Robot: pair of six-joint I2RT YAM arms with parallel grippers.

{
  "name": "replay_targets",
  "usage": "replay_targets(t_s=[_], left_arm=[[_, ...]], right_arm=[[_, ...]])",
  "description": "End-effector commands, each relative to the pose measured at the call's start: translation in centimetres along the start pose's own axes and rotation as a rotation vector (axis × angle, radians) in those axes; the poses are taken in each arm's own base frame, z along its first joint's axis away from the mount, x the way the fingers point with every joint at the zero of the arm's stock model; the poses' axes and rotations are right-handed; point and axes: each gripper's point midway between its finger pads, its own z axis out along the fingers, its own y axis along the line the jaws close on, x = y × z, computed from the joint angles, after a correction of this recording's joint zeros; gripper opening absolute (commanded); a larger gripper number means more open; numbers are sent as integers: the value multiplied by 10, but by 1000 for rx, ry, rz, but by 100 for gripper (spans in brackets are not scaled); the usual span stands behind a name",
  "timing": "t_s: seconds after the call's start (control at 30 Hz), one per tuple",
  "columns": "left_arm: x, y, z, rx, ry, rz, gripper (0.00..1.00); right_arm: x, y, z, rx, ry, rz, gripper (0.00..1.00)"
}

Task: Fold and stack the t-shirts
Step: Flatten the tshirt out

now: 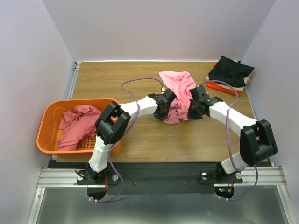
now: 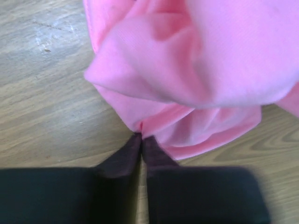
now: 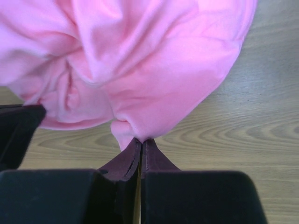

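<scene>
Wood table (image 1: pixel 140 144), orange basket (image 1: pixel 44 116) at the left edge w/ the darker rose tee (image 1: pixel 77 123) dumped in it. The light pink tee (image 1: pixel 180 84) is bunched mid-table, towards the far edge. Folded stack in the far right corner: black tee (image 1: pixel 231 70) on top, red-orange tee (image 1: pixel 224 87) under. The left gripper (image 2: pixel 141 139) & right gripper (image 3: pixel 141 141) are both pinched tight on the pink one's near folds.

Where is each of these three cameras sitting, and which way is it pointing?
Top external: above and behind the robot, looking down on the table, orange basket and pink t-shirt; the left arm and right arm show whole.
Left wrist: on the left arm, looking along the left gripper, shut on the shirt's edge.
Right wrist: on the right arm, looking along the right gripper, likewise pinching cloth.
Shared: both wrist views show the same pink t-shirt over wood.
</scene>
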Motion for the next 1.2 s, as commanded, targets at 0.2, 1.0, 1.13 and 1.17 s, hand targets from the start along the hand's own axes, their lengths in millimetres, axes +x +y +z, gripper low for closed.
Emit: replay_targets(t_s=[0.2, 1.0, 1.13, 1.17], left_arm=[[-81, 44, -90, -98, -244, 14, 0], [-95, 69, -159, -93, -304, 57, 89], [-74, 82, -120, -49, -217, -65, 89], [-75, 83, -112, -39, -218, -83, 89]], right_arm=[[-117, -20, -107, 13, -332, 110, 0], [-171, -140, -236, 492, -667, 205, 0], [-165, -147, -230, 512, -654, 213, 0], [-164, -149, -228, 515, -649, 214, 0]])
